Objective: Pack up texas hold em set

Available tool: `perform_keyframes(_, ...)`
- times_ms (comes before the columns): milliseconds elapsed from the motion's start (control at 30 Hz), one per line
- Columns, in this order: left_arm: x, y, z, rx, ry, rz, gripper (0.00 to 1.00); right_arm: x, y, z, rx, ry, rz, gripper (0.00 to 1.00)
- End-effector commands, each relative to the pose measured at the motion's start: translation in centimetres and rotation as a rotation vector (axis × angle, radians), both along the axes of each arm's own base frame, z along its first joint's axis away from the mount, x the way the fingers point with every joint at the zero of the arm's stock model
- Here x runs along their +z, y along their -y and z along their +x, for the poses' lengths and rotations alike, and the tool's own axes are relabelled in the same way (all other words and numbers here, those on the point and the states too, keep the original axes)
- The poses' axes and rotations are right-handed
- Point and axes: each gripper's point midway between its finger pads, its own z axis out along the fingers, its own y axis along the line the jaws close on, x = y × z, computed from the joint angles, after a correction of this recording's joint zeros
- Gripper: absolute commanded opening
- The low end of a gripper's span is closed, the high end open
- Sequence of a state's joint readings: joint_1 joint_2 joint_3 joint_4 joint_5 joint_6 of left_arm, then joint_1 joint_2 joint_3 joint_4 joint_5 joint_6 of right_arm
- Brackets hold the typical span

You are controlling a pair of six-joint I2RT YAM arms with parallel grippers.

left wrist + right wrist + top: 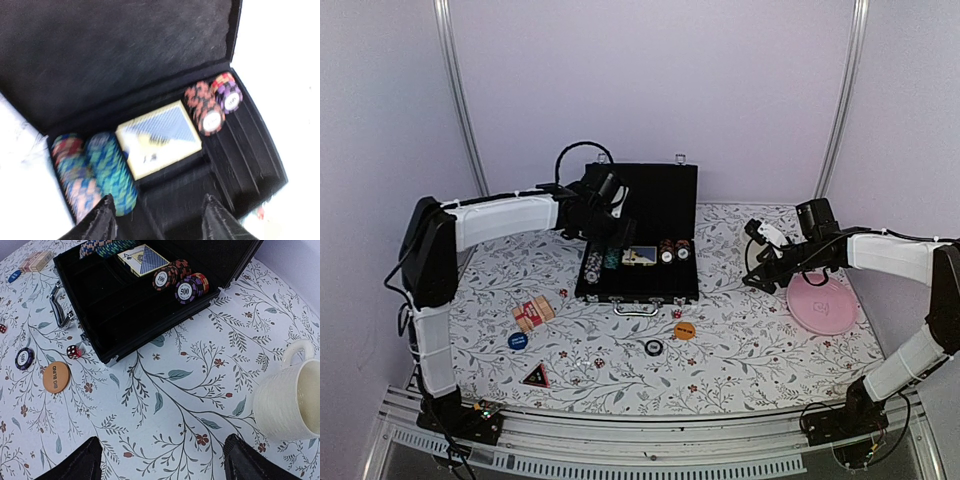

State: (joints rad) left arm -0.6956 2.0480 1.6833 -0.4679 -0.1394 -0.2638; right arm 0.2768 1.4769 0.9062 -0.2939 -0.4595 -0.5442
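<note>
Our left gripper (157, 205) hovers over the open black briefcase (655, 195), its fingers (102, 222) parted with nothing between them. Below it, rows of striped chips (112, 172) and a blue-backed card deck (160, 137) sit in the tray. Our right gripper (162, 440) hangs wide and empty above the floral tablecloth (150, 410), near the cream mug (287, 400). Out on the cloth lie a second deck (533, 313), the orange BIG BLIND button (55, 376), a red die (73, 351), a loose chip (24, 358), a blue button (518, 341) and the triangle token (536, 376).

Black briefcase (660, 195) open, lid upright; chip rows (593, 266) and card deck (640, 256) inside. Orange button (685, 330), red die (675, 313), loose chip (653, 347) in front of it.
</note>
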Motion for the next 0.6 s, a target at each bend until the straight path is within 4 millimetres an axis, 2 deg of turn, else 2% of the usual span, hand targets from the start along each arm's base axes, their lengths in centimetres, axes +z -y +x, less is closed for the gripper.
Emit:
perform_keyframes(0,-1.8,-5.9,-5.3,0.038,-0.169,0.111,0.66,1.2,-0.7,-0.2,0.038,0.019,0.015,0.83)
perform_keyframes(233,-3.7,-16.0,-11.2,0.242,-0.360,0.083,0.75,0.9,-0.9,-0.5,0.057,0.010,0.009,0.83)
perform_keyframes(367,-3.8,-20.3,-13.5,0.365,-0.408,0.052,0.78,0.8,-1.1,-0.6,0.067,0.008,0.002,0.83)
perform_keyframes(467,-4.7,-22.2,-15.3,0.405,-0.459,0.046,0.79,0.7,-1.2,-0.8,0.074,0.005,0.000,0.83)
perform_keyframes(567,-6.0,-22.3,-17.0,0.398,-0.526,0.024,0.79,0.6,-1.4,-0.9,0.080,0.003,-0.002,0.84)
